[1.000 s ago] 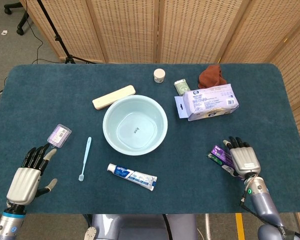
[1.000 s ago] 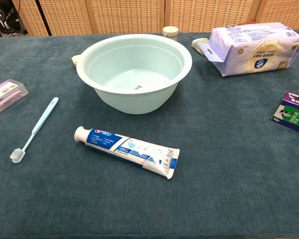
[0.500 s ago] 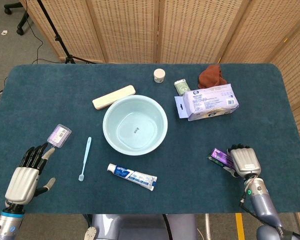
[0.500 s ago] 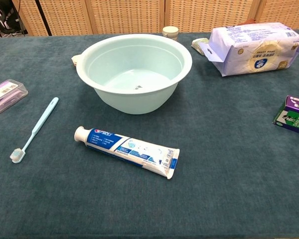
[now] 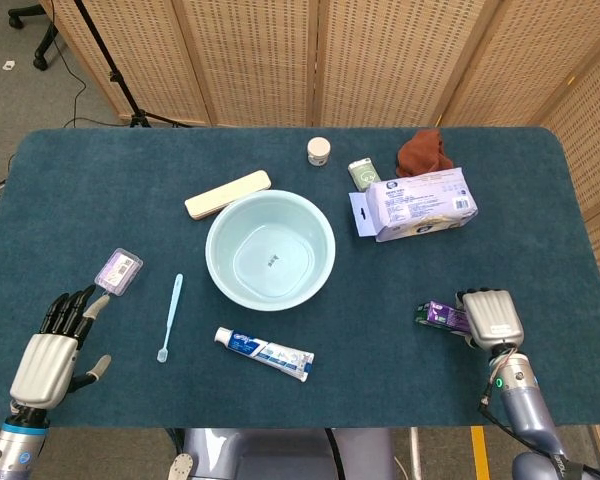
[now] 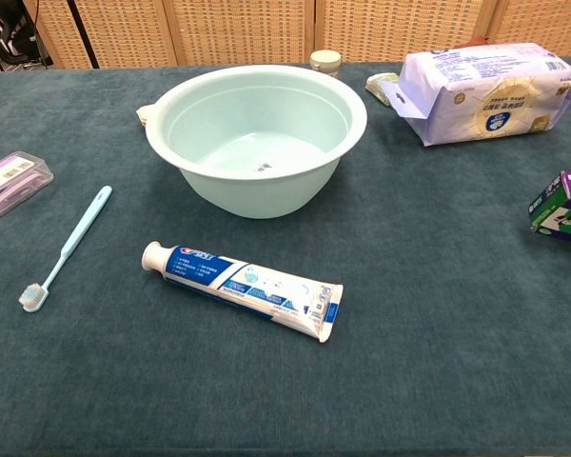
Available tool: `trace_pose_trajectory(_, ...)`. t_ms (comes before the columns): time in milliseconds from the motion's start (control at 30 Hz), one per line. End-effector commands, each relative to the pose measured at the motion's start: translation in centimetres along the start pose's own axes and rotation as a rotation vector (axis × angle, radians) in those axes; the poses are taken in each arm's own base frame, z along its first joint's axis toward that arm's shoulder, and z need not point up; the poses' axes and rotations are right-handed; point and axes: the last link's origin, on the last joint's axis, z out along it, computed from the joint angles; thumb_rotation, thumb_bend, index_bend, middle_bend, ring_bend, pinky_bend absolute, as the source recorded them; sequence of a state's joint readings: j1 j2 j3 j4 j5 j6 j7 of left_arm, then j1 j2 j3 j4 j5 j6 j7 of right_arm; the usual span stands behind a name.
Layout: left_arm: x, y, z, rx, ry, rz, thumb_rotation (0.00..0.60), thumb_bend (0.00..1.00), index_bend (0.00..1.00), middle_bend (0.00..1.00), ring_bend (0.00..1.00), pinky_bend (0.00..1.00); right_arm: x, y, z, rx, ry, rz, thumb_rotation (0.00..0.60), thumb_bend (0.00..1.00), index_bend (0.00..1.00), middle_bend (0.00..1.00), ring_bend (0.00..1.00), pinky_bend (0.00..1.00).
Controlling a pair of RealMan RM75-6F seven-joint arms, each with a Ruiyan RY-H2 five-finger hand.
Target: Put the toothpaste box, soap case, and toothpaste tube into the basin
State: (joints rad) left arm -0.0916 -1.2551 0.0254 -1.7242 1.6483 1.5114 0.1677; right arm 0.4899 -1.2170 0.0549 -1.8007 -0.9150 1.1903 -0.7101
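Note:
The pale blue basin (image 5: 270,250) (image 6: 257,124) stands mid-table with nothing in it. In front of it lies the white and blue toothpaste tube (image 5: 265,353) (image 6: 243,288). The clear purple soap case (image 5: 119,270) (image 6: 14,181) rests at the left. My left hand (image 5: 55,345) hovers just below it, fingers spread, holding nothing. At the right front, my right hand (image 5: 490,318) has its fingers curled over the purple and green toothpaste box (image 5: 436,314) (image 6: 561,205), whose free end sticks out to the left. Neither hand shows in the chest view.
A light blue toothbrush (image 5: 170,315) lies between the soap case and the basin. Behind the basin are a beige long case (image 5: 227,193), a white jar (image 5: 319,150), a small green packet (image 5: 362,173), a wipes pack (image 5: 420,203) and a brown cloth (image 5: 424,150).
My right hand's fingers have curled down around the toothpaste box, and the box has tipped up off its flat side. The left hand has stayed still.

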Motion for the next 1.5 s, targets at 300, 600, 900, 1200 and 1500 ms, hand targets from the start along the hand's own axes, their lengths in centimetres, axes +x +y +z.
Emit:
trace_pose_trajectory(300, 0.1, -0.1, 0.0, 0.002, 0.006, -0.006, 0.6, 0.25, 0.0, 0.0, 0.0, 0.0, 0.9, -0.8, -0.1, 0.026, 0.083, 0.018, 0.6, 0.25, 0.7, 0.55, 0.52, 0.54)
trace_pose_trajectory(600, 0.2, -0.1, 0.0, 0.003, 0.009, -0.01, 0.6, 0.25, 0.0, 0.0, 0.0, 0.0, 1.8, -1.2, -0.1, 0.038, 0.117, 0.014, 0.6, 0.26, 0.7, 0.55, 0.53, 0.54)
trace_pose_trajectory(900, 0.2, 0.0, 0.0, 0.001, 0.008, -0.012, 0.6, 0.25, 0.0, 0.0, 0.0, 0.0, 4.2, -3.1, -0.2, 0.082, 0.188, 0.005, 0.6, 0.26, 0.71, 0.55, 0.53, 0.55)
trace_pose_trajectory(1200, 0.4, -0.1, 0.0, 0.0, 0.006, -0.022, 0.6, 0.25, 0.0, 0.0, 0.0, 0.0, 7.1, -6.7, -0.3, 0.148, 0.248, -0.026, 0.6, 0.26, 0.71, 0.55, 0.53, 0.55)
trace_pose_trajectory(1500, 0.7, -0.3, 0.0, 0.003, 0.011, -0.038, 0.6, 0.25, 0.0, 0.0, 0.0, 0.0, 9.1, -10.1, 0.5, 0.193, 0.308, -0.028, 0.6, 0.26, 0.71, 0.55, 0.53, 0.55)
